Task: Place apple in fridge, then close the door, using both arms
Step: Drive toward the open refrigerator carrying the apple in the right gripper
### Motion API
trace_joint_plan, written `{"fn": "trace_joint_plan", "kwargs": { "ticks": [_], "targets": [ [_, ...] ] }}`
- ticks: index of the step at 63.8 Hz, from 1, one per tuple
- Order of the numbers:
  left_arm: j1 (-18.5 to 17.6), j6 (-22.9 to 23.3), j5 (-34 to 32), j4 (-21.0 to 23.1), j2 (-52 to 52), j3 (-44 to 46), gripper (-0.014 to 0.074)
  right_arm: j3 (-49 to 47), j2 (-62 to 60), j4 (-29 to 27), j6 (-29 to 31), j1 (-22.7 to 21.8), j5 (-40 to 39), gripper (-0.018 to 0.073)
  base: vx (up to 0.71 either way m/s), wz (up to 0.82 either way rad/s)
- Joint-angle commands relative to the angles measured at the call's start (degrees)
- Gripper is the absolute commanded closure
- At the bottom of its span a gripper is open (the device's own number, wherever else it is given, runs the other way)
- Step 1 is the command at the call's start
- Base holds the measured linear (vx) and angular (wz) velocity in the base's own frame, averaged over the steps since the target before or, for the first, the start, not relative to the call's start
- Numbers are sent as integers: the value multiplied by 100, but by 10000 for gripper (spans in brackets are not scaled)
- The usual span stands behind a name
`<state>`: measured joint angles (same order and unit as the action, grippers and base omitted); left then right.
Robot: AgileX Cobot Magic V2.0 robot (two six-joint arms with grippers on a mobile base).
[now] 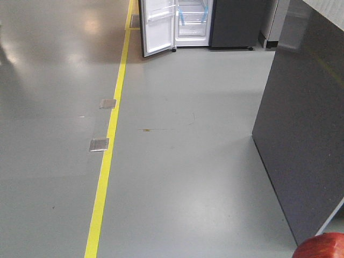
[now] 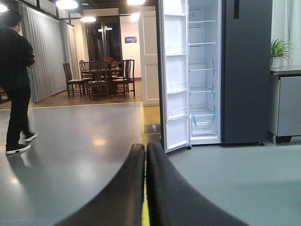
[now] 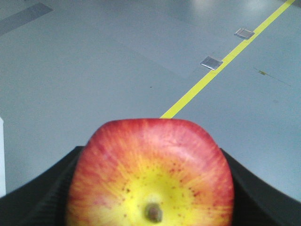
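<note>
The apple (image 3: 153, 174), red with a yellow centre and a brown stem end, fills the right wrist view. My right gripper (image 3: 151, 153) is shut on it, a black finger pressing each side. The same apple (image 1: 324, 247) shows at the bottom right corner of the front view. Far ahead stands the fridge (image 1: 192, 21), its white shelves with blue tape exposed, and the door (image 1: 158, 27) hangs open to its left. In the left wrist view, the fridge (image 2: 204, 70) and the door (image 2: 174, 80) appear across the floor. My left gripper (image 2: 145, 148) is shut on nothing.
A dark counter side panel (image 1: 301, 123) stands close on the right. A yellow floor line (image 1: 110, 140) with two metal plates (image 1: 99, 144) runs toward the fridge. A person in black (image 2: 16, 80) walks at the left. Dining chairs (image 2: 101, 77) and a grey cabinet (image 2: 284, 103) stand farther back.
</note>
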<state>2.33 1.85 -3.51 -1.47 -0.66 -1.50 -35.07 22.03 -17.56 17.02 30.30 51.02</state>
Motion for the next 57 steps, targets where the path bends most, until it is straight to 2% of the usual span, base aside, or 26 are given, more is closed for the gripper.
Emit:
{"fn": "trace_joint_plan", "kwargs": {
  "ticks": [1, 57],
  "targets": [
    [-9, 63, -391, 15, -92, -118, 603, -157, 38, -103, 50, 2, -410, 172, 21, -3],
    [-9, 63, -391, 15, -92, -118, 603, -157, 38, -103, 50, 2, -410, 172, 23, -3]
  ]
}}
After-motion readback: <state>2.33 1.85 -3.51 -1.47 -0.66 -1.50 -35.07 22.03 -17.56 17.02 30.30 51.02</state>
